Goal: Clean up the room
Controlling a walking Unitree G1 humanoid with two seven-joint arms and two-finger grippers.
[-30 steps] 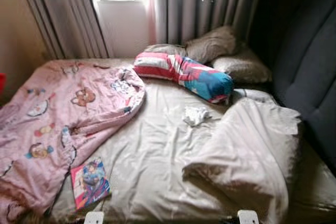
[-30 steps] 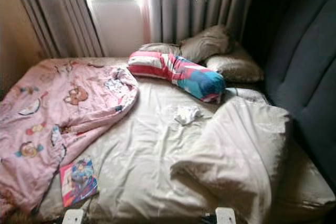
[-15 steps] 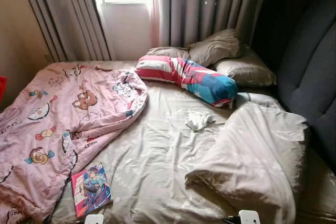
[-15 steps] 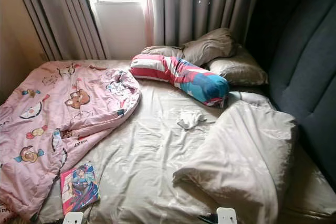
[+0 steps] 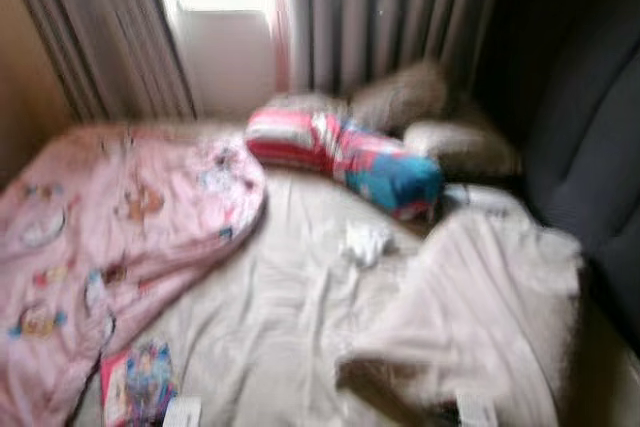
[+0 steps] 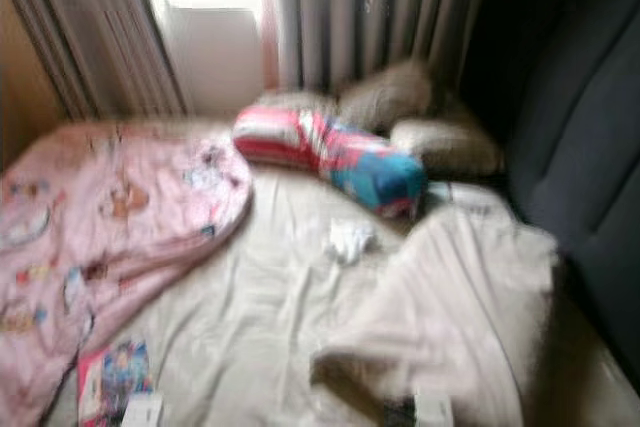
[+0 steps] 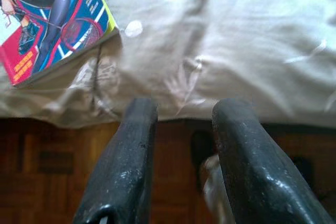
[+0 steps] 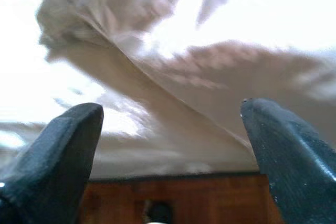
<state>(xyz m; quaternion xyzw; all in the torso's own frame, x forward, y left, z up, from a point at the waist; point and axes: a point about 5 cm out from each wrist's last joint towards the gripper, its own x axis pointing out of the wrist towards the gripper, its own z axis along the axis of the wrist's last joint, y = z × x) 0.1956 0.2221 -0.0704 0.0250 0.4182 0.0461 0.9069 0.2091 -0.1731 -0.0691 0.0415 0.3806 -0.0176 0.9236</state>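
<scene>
On the wrinkled beige-sheeted bed (image 5: 290,317), a glossy red-and-blue comic book (image 5: 135,387) lies at seven o'clock beside the soft pink cartoon-print quilt (image 5: 110,237). What looks like a crumpled white cloth (image 5: 365,242), blurred, sits at centre. The left tool (image 7: 181,129) and right tool (image 8: 170,129) both hang with fingers apart at the mattress edge, holding nothing.

left gripper (image 7: 181,129): glossy black rounded jaws | right gripper (image 8: 170,140): matte black tapered jaws
</scene>
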